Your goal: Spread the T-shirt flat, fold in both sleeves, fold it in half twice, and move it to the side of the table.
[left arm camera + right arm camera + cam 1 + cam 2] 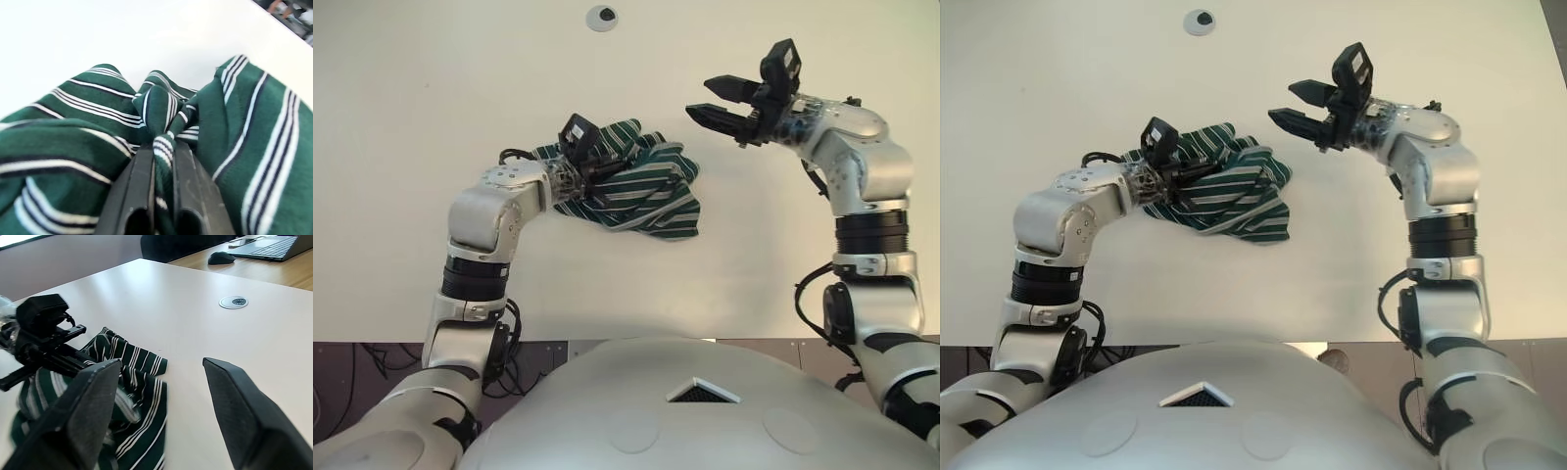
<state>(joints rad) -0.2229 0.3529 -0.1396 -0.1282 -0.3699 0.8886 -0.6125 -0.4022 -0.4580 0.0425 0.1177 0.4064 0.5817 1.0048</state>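
Observation:
The T-shirt (641, 191) is a crumpled heap of dark green cloth with white and navy stripes, lying near the middle of the white table (431, 98). My left gripper (599, 168) is shut on a bunched fold at the heap's left side; the wrist view shows cloth pinched between the two black fingers (142, 191). My right gripper (707, 100) hovers open above the table, up and to the right of the shirt, with nothing between its fingers (95, 406). The shirt (132, 396) lies below and to the left of them.
A round grey cable grommet (601, 18) sits in the tabletop at the far side. A second table with a laptop (274, 246) and a mouse (221, 257) stands beyond. The table's near edge (607, 340) runs just in front of my body.

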